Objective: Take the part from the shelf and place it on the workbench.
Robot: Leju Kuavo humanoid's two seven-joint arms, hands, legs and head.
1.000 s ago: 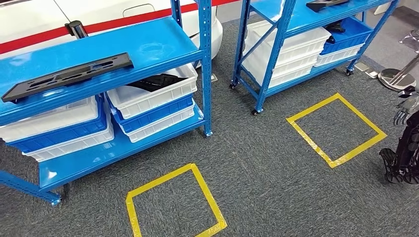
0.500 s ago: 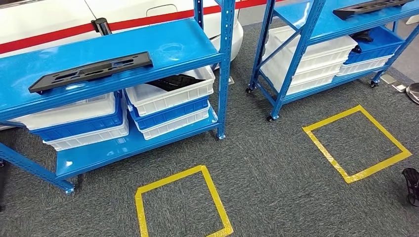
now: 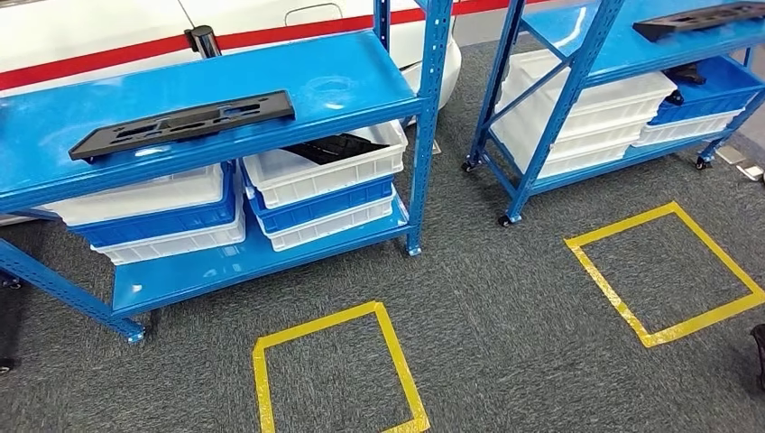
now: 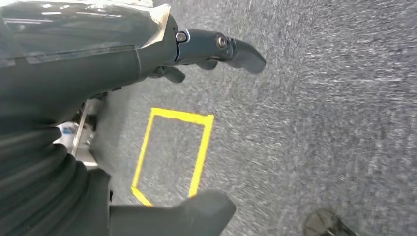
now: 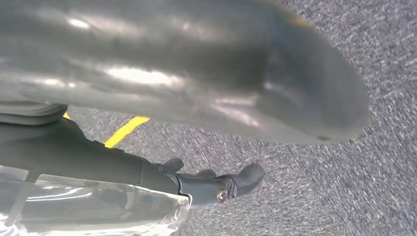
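Black part (image 3: pixel 183 124) lies flat on near shelf (image 3: pixel 343 86) at 10 o'clock. Left hand (image 4: pixel 147 118) empty, fingers apart. Right hand (image 5: pixel 196 142) empty, fingers apart.

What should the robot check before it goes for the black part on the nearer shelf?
1. Part lies flat on the shelf's top level, nothing on it: ok.
2. Left hand holds nothing, fingers apart, hanging over the carpet: ok.
3. Right hand holds nothing: ok.
4. Floor square in front of the shelf has nothing lying in it: ok.
5. Robot standing inside that square: no.
6. Workbench for the drop-off located: cannot tell.
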